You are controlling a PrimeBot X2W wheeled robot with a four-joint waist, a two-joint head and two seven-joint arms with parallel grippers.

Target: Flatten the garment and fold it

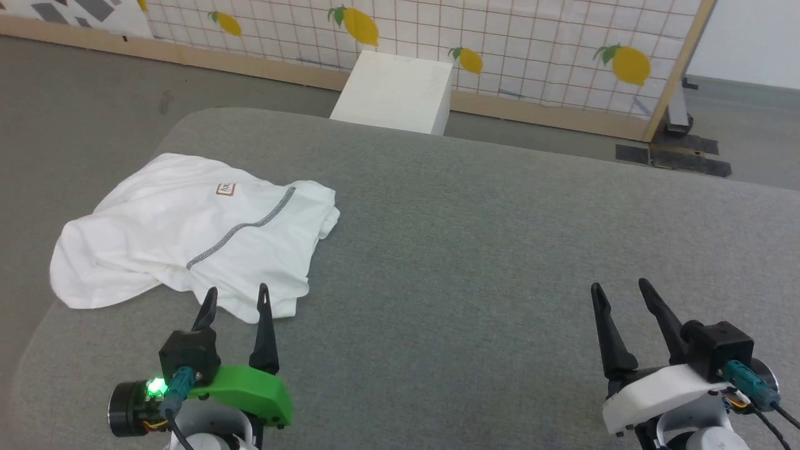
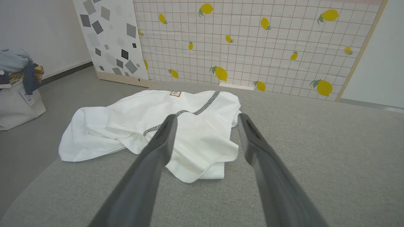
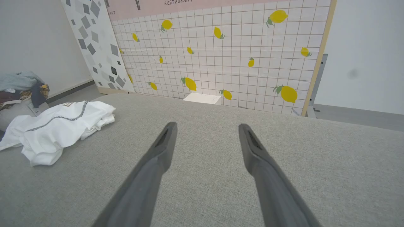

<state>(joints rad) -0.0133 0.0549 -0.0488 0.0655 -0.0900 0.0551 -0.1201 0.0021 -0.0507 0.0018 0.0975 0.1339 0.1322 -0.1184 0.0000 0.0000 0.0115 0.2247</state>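
The room has a grey floor (image 1: 75,94). A big grey worktop (image 1: 475,250) with a soft cloth top and round corners takes up most of the space. Behind it stands a tall screen (image 1: 537,50) of white squares with yellow lemons on it. Next to that screen is a white panel (image 2: 110,41) with grey squares.

The garment (image 1: 187,237) lies crumpled on the left part of the worktop, close to the left edge. A white box (image 1: 395,90) sits on the floor between the worktop and the lemon screen. A pale bag (image 2: 17,94) full of clothes sits on the floor at the left.

The left pincer (image 1: 237,289) is wide open and holds nothing. Its tips are in the air, well above the worktop. The right pincer (image 1: 620,285) is wide open too, over bare worktop, well apart from the garment.

A grey zigzag seam (image 1: 250,228) runs across the garment, with a small brown patch (image 1: 225,189) above it.
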